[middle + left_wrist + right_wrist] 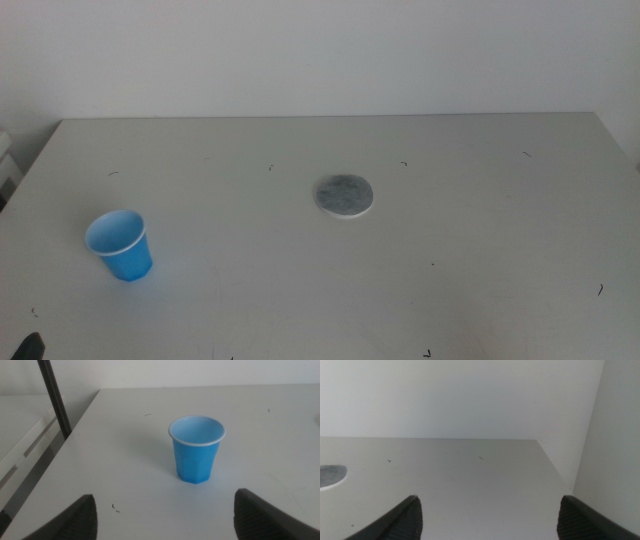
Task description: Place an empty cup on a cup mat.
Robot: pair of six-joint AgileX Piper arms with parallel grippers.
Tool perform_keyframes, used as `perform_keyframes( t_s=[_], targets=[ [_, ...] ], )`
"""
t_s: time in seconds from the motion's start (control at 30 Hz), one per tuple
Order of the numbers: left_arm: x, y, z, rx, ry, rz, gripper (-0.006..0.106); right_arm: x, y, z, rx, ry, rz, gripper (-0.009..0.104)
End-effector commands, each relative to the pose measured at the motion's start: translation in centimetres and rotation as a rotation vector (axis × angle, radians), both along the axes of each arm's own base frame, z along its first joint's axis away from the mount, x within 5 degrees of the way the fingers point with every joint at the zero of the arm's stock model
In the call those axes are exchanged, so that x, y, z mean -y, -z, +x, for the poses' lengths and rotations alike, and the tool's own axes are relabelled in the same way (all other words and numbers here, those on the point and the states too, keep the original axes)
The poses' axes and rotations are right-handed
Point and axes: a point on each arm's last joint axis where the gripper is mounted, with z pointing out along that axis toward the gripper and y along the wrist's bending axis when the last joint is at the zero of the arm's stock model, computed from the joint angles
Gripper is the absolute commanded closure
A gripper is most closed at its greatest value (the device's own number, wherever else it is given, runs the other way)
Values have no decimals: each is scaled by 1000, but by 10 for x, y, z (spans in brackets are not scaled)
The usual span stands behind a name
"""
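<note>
The blue cup (120, 245) stands upright and empty at the table's front left. The grey cup mat (345, 196) lies flat near the table's middle, well to the right of the cup and apart from it. In the left wrist view my left gripper (165, 497) is open, with the cup (196, 450) a short way ahead of its jaws and untouched. Only a dark tip of the left gripper (33, 347) shows in the middle view, at the bottom left corner. My right gripper (489, 500) is open and empty, low over the table's right side, with the mat's edge (330, 476) to one side.
The white table (480, 250) has small dark specks. Its left edge is close to the cup. A dark slanted pole (55, 397) stands beyond that edge. A white wall (615, 435) stands close by the table's far right corner.
</note>
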Motion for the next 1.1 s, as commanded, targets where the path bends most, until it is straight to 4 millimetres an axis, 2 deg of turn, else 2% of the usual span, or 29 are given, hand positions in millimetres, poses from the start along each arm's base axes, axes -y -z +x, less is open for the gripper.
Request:
perform_keyframes(
  t_s=[0.0,0.03,0.07,0.23,0.53,0.93,1.07],
  targets=[
    [1,-11,0,107,7,-8,-5,0,-12,-2,108,-4,-23,1],
    [1,-11,0,109,7,-11,-5,0,-12,-2,108,-4,-23,1],
    [1,-27,2,104,6,-20,-5,0,-12,-2,108,-4,-23,1],
    [1,-59,11,90,6,-20,-5,0,-12,-2,108,-4,-23,1],
    [0,-120,42,-36,-7,-48,-5,0,-12,-2,108,-4,-23,1],
    [0,-183,93,-294,-27,-97,-5,0,-12,-2,108,-4,-23,1],
    [0,-193,116,-390,-34,-98,-5,0,-12,-2,108,-4,-23,1]
  ],
)
